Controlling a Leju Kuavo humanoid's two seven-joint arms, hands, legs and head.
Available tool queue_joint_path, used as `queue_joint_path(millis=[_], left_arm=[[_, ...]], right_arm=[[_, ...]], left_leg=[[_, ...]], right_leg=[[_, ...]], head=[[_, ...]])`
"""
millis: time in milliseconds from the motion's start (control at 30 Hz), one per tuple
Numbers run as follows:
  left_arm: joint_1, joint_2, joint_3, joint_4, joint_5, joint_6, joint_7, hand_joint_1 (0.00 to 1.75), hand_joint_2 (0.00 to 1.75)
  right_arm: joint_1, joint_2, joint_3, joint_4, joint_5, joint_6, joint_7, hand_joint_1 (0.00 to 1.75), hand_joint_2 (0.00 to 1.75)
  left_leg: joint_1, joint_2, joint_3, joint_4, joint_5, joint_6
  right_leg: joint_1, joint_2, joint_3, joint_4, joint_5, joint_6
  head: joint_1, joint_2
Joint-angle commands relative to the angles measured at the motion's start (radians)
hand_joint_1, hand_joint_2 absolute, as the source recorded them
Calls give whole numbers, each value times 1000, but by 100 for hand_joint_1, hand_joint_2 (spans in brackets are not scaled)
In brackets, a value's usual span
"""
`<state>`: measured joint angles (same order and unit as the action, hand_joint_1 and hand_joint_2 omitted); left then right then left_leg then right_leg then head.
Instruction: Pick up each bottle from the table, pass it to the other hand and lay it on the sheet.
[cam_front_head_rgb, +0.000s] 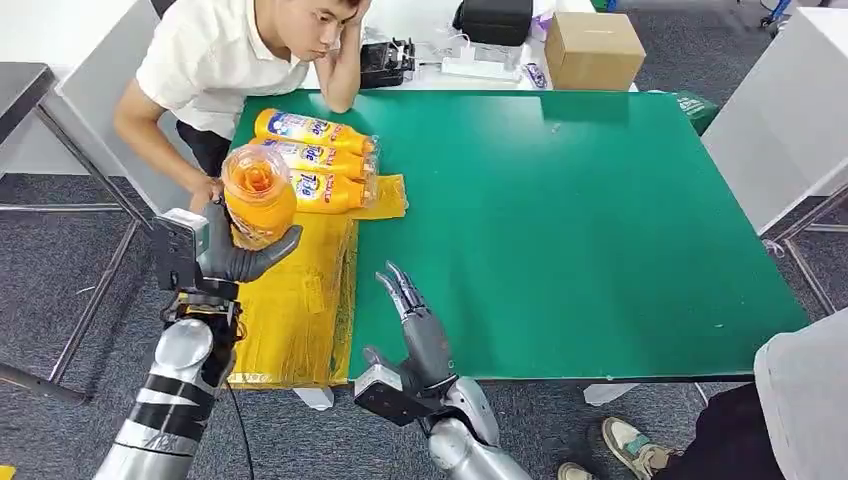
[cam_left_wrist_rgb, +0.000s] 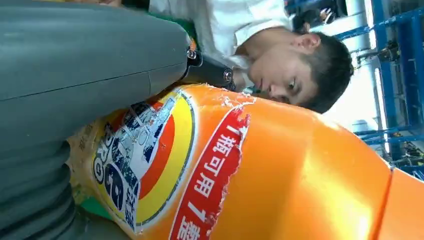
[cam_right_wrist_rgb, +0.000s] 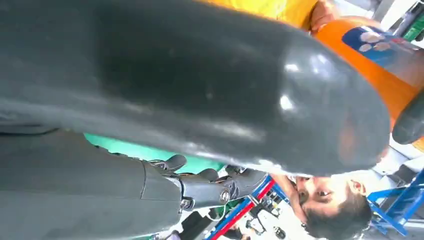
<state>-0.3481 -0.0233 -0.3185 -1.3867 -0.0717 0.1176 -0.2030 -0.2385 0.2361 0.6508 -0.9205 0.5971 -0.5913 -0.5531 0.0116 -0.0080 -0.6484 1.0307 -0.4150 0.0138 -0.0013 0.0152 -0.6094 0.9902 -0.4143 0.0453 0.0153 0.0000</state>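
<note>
My left hand (cam_front_head_rgb: 232, 252) is clamped round an orange bottle (cam_front_head_rgb: 258, 194), held above the yellow sheet (cam_front_head_rgb: 295, 300); its peeling label reads 瓶可用 in white on a red band. Three more bottles (cam_front_head_rgb: 318, 160) lie side by side at the sheet's far end, their labels too small to read. My right hand (cam_front_head_rgb: 420, 330) holds nothing, fingers straight over the green table (cam_front_head_rgb: 580, 220).
</note>
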Motion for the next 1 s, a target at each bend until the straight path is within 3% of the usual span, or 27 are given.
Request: queue_joint_path(millis=[33,133,267,433,633,900,1000], left_arm=[[-251,86,-174,314,-452,80,84,175,175],[-381,83,-299,529,-733,15,164,175,175],[-450,32,-341,700,-854,4,192,175,175],[-502,-8,-282,841,-839,-44,205,175,175],[-567,-12,-254,966,-877,-67,254,175,175],[-630,-61,-257,1079,-903,-197,361,175,175],[-620,-66,-199,1102,-848,-253,361,175,175]], right_arm=[[-37,-15,-12,24,-41,81,-34,0,0],[-45,-8,-10,18,-47,126,-36,0,0],[-44,-6,-4,7,-45,158,-37,0,0],[-9,-6,21,-67,-71,228,-47,0,0],[43,-20,60,-181,-127,314,-51,0,0],[16,-6,73,-155,-158,349,-52,0,0],[8,-1,80,-133,-171,346,-65,0,0]], left_leg=[[0,-4,2,0,1,0],[0,-4,2,0,1,0],[0,-4,3,-1,2,0],[-1,-2,4,0,1,0],[0,0,3,0,0,0],[0,0,3,1,1,0],[0,0,3,0,1,0]], right_leg=[[0,-5,3,0,-1,-1],[0,-5,3,0,-1,-1],[0,-6,5,0,-1,0],[0,-5,4,1,1,-3],[1,-3,3,1,1,-3],[1,-4,3,1,1,-3],[0,-3,3,1,1,-3]], head=[[0,0],[0,0],[0,0],[0,0],[0,0],[0,0],[0,0]])
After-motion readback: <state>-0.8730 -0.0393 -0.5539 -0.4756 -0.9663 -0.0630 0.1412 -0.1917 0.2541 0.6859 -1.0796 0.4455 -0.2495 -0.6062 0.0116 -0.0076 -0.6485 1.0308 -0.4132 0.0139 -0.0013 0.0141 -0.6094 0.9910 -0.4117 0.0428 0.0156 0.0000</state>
